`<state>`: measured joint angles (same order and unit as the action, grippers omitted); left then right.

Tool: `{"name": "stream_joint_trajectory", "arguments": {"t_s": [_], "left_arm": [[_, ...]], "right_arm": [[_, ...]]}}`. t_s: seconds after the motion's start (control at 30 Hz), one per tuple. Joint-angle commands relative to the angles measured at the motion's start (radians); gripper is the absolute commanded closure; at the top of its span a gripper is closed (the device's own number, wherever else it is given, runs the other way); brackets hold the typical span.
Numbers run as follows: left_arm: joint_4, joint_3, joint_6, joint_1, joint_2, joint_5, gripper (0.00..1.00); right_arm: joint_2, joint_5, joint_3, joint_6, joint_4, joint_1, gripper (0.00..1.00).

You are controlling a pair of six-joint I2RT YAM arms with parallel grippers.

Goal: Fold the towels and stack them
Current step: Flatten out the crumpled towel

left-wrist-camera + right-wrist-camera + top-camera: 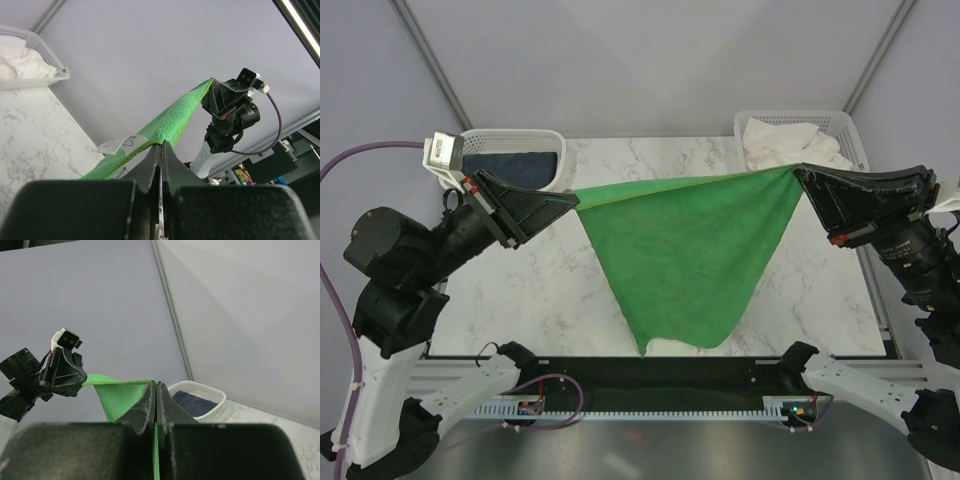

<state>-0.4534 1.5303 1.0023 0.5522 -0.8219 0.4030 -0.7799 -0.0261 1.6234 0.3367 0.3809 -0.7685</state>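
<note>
The bright green towel [685, 250] hangs stretched in the air between both grippers, its lower corner drooping to the table's near edge. My left gripper [572, 198] is shut on its left corner, which shows in the left wrist view [165, 125] with a small white tag. My right gripper [798, 172] is shut on the right corner, seen in the right wrist view [117, 397]. The dark navy towel [510, 165] lies in the left basket. The white towel [785, 140] lies bunched in the right basket.
A white mesh basket [556, 140] stands at the back left and another [850, 125] at the back right of the marble table [520, 290]. Grey walls enclose the back and sides.
</note>
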Motion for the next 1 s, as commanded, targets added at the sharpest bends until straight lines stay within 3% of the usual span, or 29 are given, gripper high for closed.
{"name": "stream_joint_trajectory", "arguments": {"t_s": [0.0,0.13,0.3,0.43,0.6,0.7,0.8,0.97], "left_arm": [[0.002,0.054,0.007,0.002,-0.049,-0.019,0.98],[-0.004,0.015,-0.001,0.002,-0.054,-0.079,0.98],[-0.036,-0.082,-0.042,0.002,-0.075,-0.171,0.98],[-0.057,-0.108,-0.117,-0.001,-0.120,-0.332,0.98],[-0.004,-0.107,-0.231,-0.026,-0.254,-0.437,0.98],[0.032,-0.122,-0.218,-0.141,-0.363,-0.318,0.98],[0.218,-0.180,-0.150,-0.264,-0.463,-0.101,0.98],[0.381,-0.157,-0.120,-0.374,-0.626,0.012,0.98]], "right_arm": [[-0.036,-0.058,0.067,-0.060,-0.042,-0.002,1.00],[-0.021,-0.089,-0.019,-0.047,-0.034,-0.002,1.00],[0.021,-0.193,-0.250,-0.065,-0.125,-0.003,1.00],[-0.048,-0.274,-0.309,-0.129,-0.192,-0.003,1.00],[-0.180,-0.376,-0.352,-0.221,-0.296,0.008,1.00],[-0.294,-0.292,-0.343,-0.235,-0.352,0.096,1.00],[-0.407,-0.158,-0.326,-0.173,-0.422,0.243,1.00],[-0.605,-0.032,-0.237,-0.156,-0.484,0.357,1.00]]}}
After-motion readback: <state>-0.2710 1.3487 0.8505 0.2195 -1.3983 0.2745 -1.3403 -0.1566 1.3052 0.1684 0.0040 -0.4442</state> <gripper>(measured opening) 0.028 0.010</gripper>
